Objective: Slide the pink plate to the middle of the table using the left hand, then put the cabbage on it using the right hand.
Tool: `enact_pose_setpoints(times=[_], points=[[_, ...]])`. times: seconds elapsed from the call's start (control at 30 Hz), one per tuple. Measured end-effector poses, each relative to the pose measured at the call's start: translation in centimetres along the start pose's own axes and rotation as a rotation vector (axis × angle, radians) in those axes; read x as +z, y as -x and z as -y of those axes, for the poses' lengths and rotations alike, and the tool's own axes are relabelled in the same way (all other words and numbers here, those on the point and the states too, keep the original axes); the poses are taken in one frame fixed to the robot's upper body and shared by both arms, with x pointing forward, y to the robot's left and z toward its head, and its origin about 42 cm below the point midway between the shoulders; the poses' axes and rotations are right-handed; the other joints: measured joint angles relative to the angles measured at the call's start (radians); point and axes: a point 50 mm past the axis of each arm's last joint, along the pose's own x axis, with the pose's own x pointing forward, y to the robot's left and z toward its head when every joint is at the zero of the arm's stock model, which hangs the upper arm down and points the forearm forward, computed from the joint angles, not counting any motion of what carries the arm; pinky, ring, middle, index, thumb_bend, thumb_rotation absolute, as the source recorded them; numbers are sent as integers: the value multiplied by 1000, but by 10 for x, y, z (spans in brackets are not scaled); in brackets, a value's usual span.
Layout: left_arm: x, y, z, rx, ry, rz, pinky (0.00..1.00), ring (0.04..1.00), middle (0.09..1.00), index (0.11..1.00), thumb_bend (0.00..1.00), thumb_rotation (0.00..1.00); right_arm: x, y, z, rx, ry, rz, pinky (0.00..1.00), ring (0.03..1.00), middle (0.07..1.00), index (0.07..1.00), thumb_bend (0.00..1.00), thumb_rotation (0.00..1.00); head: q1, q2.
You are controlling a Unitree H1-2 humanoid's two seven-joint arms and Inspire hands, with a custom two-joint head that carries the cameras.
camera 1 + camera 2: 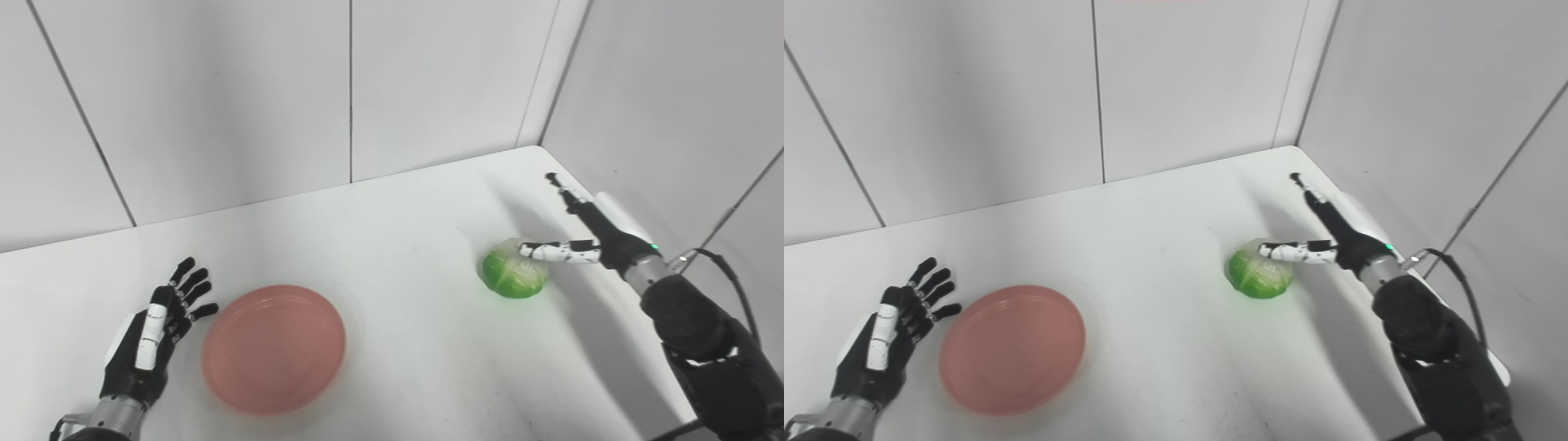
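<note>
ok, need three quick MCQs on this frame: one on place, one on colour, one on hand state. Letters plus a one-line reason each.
1. Where does the plate lie on the table?
A. near left, beside the left hand
B. far right corner
C. under the cabbage

2. What colour is the cabbage?
A. purple
B. green
C. white

3. What is the state of the left hand?
A. shut on the plate
B. shut on the cabbage
C. open, holding nothing

Answers:
1 A: the plate sits just right of the left hand, well apart from the cabbage.
2 B: it is bright green with a pale top.
3 C: its fingers are spread beside the plate rim, gripping nothing. The right hand is open too, its thumb over the cabbage.
</note>
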Motion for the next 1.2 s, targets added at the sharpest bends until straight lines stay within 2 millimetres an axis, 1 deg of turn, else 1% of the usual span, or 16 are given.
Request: enact_pose_setpoints(times=[0.2, 0.5, 0.53, 0.63, 0.77, 0.9, 1.03, 1.2], points=[[0, 0, -1, 4, 0, -1, 911, 917, 924, 925, 878, 1000, 3, -2, -6, 50, -2, -16, 952, 1000, 1000, 1000, 1000, 528, -2, 5], [0, 1, -3, 2, -2, -1, 903, 915, 922, 925, 860, 1000, 6, -9, -6, 133, 38, -29, 935, 1000, 1000, 1000, 1000, 544, 0, 12], [0, 1, -4, 2, -2, -1, 910, 918, 924, 927, 861, 1000, 6, -9, -7, 135, 38, -33, 943, 1000, 1000, 1000, 1000, 521, 0, 14], [1, 1, -4, 2, -3, -1, 908, 918, 925, 928, 858, 1000, 5, -9, -8, 154, 32, -40, 943, 1000, 1000, 1000, 1000, 504, 0, 14], [1, 1, -4, 2, -5, 1, 911, 921, 926, 928, 851, 1000, 0, -11, -11, 175, 36, -57, 918, 992, 1000, 1000, 1000, 502, 2, 18], [2, 1, -5, 3, -6, 1, 905, 918, 925, 929, 854, 1000, -5, -17, -15, 190, 41, -79, 922, 995, 1000, 1000, 1000, 481, 2, 20], [1, 1, -5, 3, -5, -2, 901, 919, 927, 931, 855, 1000, -7, -20, -18, 200, 40, -89, 923, 994, 1000, 1000, 1000, 449, 0, 22], [1, 2, -6, 4, -7, -2, 908, 918, 923, 927, 858, 1000, -7, -21, -20, 209, 41, -91, 922, 995, 1000, 1000, 1000, 432, 2, 23]])
